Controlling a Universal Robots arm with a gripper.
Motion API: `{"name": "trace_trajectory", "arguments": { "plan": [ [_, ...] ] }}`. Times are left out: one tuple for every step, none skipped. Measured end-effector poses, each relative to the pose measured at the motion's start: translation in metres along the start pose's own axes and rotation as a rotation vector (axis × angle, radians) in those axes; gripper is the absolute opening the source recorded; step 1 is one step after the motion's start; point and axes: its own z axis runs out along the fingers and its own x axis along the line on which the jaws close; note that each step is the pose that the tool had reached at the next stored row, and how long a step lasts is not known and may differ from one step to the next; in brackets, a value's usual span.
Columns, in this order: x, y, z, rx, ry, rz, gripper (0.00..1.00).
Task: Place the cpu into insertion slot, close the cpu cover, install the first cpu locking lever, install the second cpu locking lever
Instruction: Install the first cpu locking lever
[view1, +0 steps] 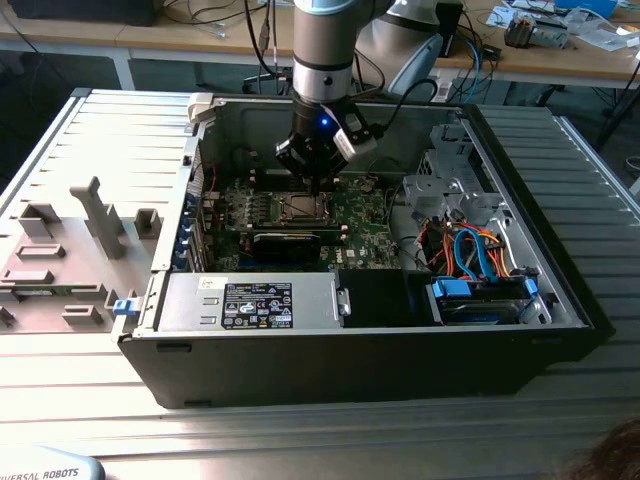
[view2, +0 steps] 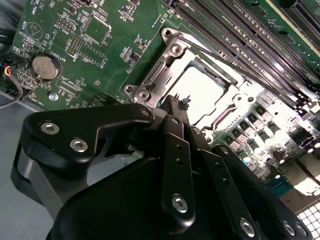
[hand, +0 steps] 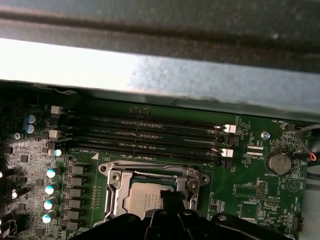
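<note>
Motherboard (hand: 250, 200), hand-hidden cpu (hand: 145, 200) edge

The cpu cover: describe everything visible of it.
The cpu cover is a thin, silvery metal frame with a large central window, screw heads at its corners and notched edges. It lies flat, closed down over the insertion slot on the green motherboard. The cpu shows bright silver through the window. The gripper hangs directly over one edge; contact cannot be judged. In the exterior view it sits mid-board beneath the arm.
</note>
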Motion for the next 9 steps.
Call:
{"name": "trace_trajectory", "arguments": {
  "plan": [
    [0.0,0.0,-0.0002,0.0003,0.0001,0.0,0.11],
    [0.0,0.0,-0.0004,0.0008,0.0001,0.0,0.11],
    [0.0,0.0,-0.0006,0.0011,0.0002,0.0,0.11],
    [0.0,0.0,-0.0009,0.0017,0.0003,0.0,0.11],
    [0.0,0.0,-0.0011,0.0021,0.0003,0.0,0.11],
    [0.0,0.0,-0.0015,0.0027,0.0003,0.0,0.11],
    [0.0,0.0,-0.0018,0.0031,0.0004,0.0,0.11],
    [0.0,0.0,-0.0021,0.0038,0.0004,0.0,0.11],
    [0.0,0.0,-0.0024,0.0043,0.0005,0.0,0.11]
  ]
}}
